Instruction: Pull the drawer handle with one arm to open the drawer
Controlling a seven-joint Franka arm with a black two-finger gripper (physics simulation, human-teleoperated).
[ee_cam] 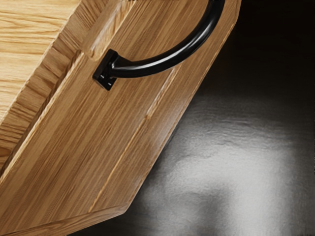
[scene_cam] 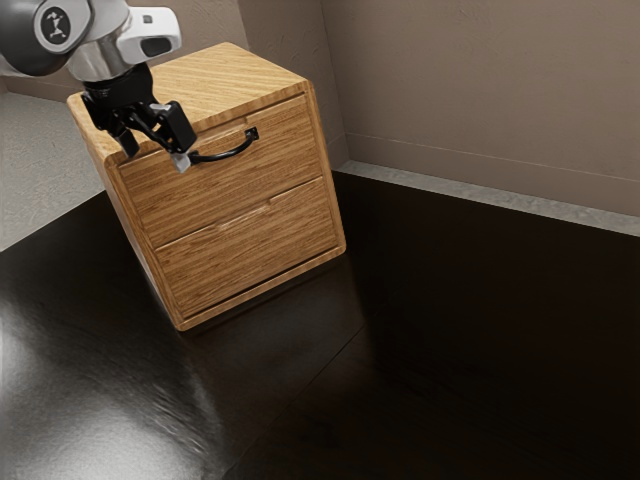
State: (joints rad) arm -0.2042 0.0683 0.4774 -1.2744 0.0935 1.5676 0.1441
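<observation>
A wooden cabinet [scene_cam: 225,72] with two drawers stands on a dark glossy surface. The top drawer [scene_cam: 255,180] carries a curved black handle [scene_cam: 228,152] and its front looks flush with the cabinet. My black gripper [scene_cam: 156,154] hangs in front of the drawer's upper corner, toward the exterior view's left, just beside the handle's near end. Its fingers stand apart with nothing between them, so it is open. In the wrist view the handle [ee_cam: 170,55] and its square mount [ee_cam: 105,74] lie just ahead of my hand on the drawer front [ee_cam: 88,147].
The lower drawer [scene_cam: 250,250] has no handle that I can see. The dark tabletop [scene_cam: 430,350] stretches wide toward the exterior view's right and front. A beige wall [scene_cam: 480,80] rises behind, and a grey floor strip [scene_cam: 40,160] runs past the cabinet.
</observation>
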